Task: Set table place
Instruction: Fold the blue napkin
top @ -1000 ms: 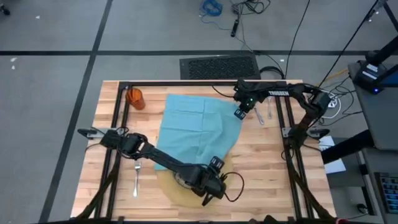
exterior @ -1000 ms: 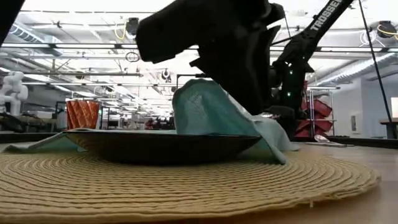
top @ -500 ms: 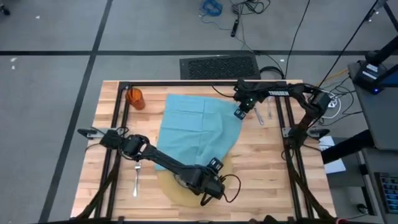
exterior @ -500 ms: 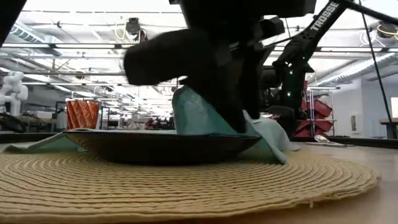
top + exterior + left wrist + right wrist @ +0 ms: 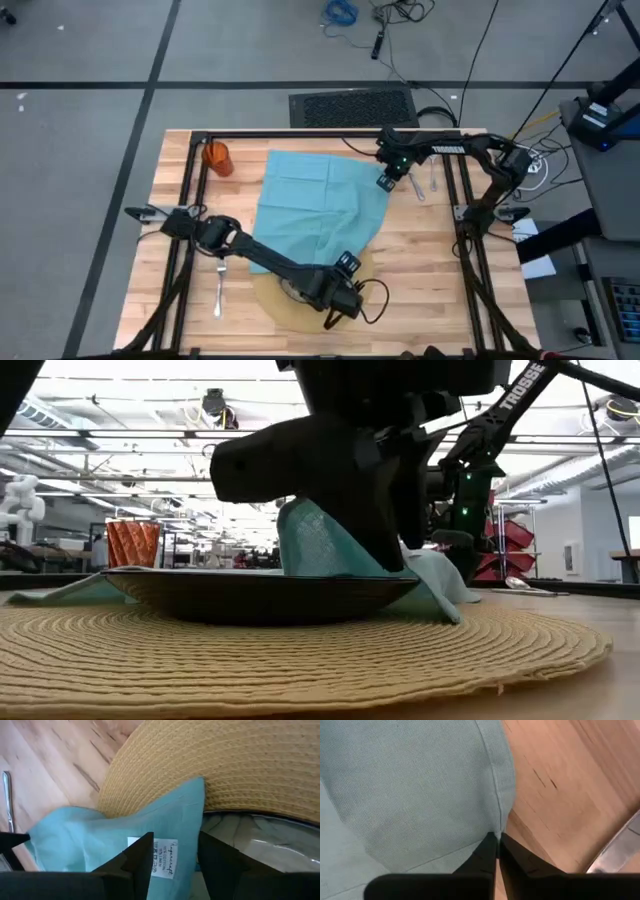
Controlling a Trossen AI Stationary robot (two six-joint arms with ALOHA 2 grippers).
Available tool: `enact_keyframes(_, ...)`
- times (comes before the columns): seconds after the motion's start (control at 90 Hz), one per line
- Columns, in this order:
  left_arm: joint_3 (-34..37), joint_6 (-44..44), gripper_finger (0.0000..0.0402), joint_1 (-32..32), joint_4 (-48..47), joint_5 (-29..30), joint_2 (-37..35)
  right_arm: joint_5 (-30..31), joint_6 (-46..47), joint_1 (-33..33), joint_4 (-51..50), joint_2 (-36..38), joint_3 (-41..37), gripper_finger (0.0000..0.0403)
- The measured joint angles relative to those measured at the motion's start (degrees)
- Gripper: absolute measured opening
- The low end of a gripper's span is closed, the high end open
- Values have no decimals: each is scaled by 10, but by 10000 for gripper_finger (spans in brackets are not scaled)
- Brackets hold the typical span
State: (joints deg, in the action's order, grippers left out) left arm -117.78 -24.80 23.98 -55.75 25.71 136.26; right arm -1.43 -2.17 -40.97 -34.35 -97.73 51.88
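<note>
Napkin (image 5: 320, 205) lies spread over the table (image 5: 430, 270) centre, teal, mostly flat. Its 5 o'clock corner drapes onto the plate (image 5: 260, 598), where the low view shows it rising in a peak behind the rim. A white label shows on the cloth in the left wrist view.

Plate sits on the mat (image 5: 275, 305) at the table's 6 o'clock edge; mat is round, woven, tan. In the high view the plate is largely hidden under the left arm.

Left gripper (image 5: 335, 298) hangs over the plate at the napkin's lower corner. Jaws apart, with the labelled cloth lying between and beyond the fingers (image 5: 142, 857); contact with the cloth cannot be told.

Right gripper (image 5: 385, 182) is at the napkin's 2 o'clock edge. Jaws together, pinched on the hemmed edge of the cloth, as the right wrist view shows, with bare wood beside it.

Fork (image 5: 219, 285) lies on the wood at 8 o'clock from the napkin, just beside the left arm, apart from the mat. Cup (image 5: 217, 157), orange, stands at the table's 10 o'clock corner, near the napkin's upper left corner but not touching. Two pieces of cutlery (image 5: 425, 185) lie at 2 o'clock, just beyond the right gripper; which is knife and which spoon cannot be told.
</note>
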Motion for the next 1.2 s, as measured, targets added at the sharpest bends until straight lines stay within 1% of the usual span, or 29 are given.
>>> enact_keyframes(0.278,0,1,131,-1,-11,-6,20,-2,-2,-4,0,0,0,0)
enact_keyframes(0.356,0,0,123,-1,-7,8,21,-6,-2,-7,-1,0,0,0)
enact_keyframes(0.433,0,-7,99,1,0,30,23,-6,-6,-9,-1,0,0,0)
enact_keyframes(0.567,-9,-12,25,1,0,48,25,-8,-7,-11,0,0,0,0)
enact_keyframes(0.622,-14,-12,9,1,0,51,25,-8,-7,-11,0,0,0,0)
enact_keyframes(0.778,-31,-17,1,3,-5,106,25,-7,-8,-11,0,0,0,0)
enact_keyframes(0.944,-60,-12,0,6,-21,121,25,-5,-16,-10,5,3,0,0)
enact_keyframes(1.122,-82,-10,0,6,-44,178,25,8,-17,-11,-12,30,12,0)
enact_keyframes(1.2,-93,9,0,6,-51,191,25,7,-16,-10,-17,46,30,0)
